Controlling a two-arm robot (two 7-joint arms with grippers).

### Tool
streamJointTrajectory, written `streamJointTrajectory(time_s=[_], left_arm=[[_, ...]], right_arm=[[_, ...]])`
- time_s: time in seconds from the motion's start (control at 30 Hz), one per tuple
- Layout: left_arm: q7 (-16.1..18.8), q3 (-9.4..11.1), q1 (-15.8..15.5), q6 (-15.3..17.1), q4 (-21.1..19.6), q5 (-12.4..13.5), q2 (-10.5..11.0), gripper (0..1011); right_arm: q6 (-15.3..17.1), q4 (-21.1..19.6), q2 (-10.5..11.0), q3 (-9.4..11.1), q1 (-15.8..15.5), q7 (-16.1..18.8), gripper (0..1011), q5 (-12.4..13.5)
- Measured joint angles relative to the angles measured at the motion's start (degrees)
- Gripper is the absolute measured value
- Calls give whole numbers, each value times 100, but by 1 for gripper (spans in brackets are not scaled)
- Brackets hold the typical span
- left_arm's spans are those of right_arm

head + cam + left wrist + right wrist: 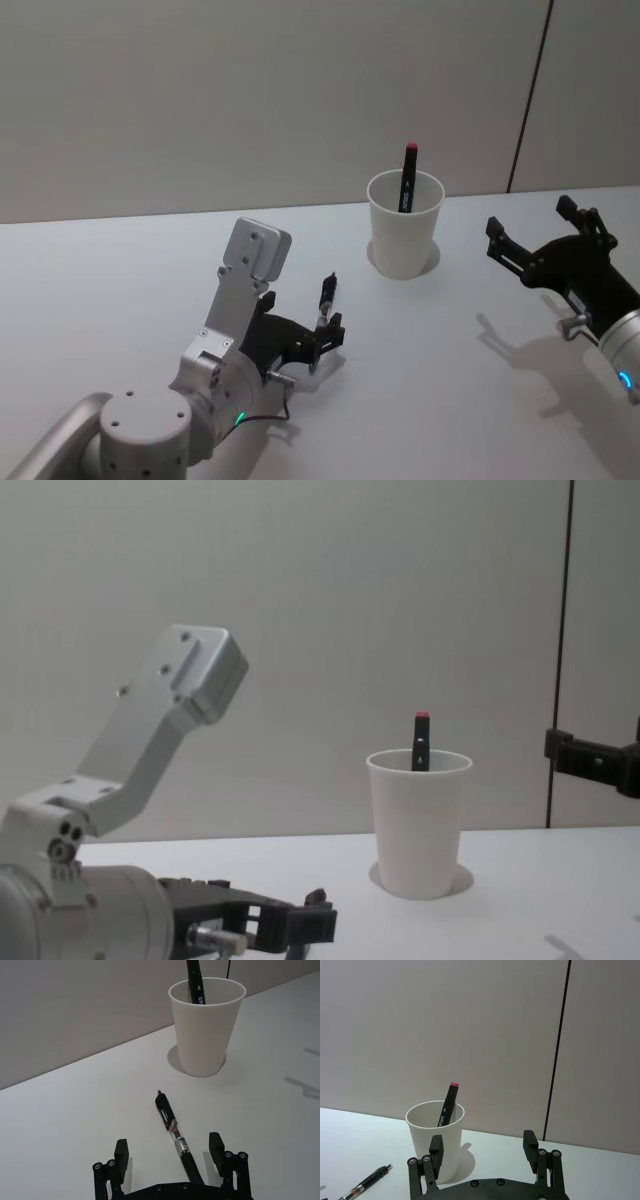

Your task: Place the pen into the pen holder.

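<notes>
The left pincer sits wide astride the slim black click pen lying on the white surface, near-left of the tapered white paper cup. The grasp seems due next: close, lift, tip upright. The right pincer hovers wide, right.

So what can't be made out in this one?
- Lower part of the marker: behind the wall of the pen holder.
- Rear end of the pen: left wrist view, under the open left gripper body.
- Pen label print: too small to read.
- The right gripper: chest view, cut off by the right edge.
</notes>
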Motion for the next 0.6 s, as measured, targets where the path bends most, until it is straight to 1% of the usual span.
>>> streamJointTrajectory(time_s=[0.33, 0.6], left_arm=[[135, 64, -54, 142, 110, 226, -179, 1001], [220, 79, -65, 248, 130, 285, -274, 1001]], right_arm=[[0, 0, 0, 0, 0, 0, 1002, 0], [0, 0, 0, 0, 0, 0, 1002, 0]])
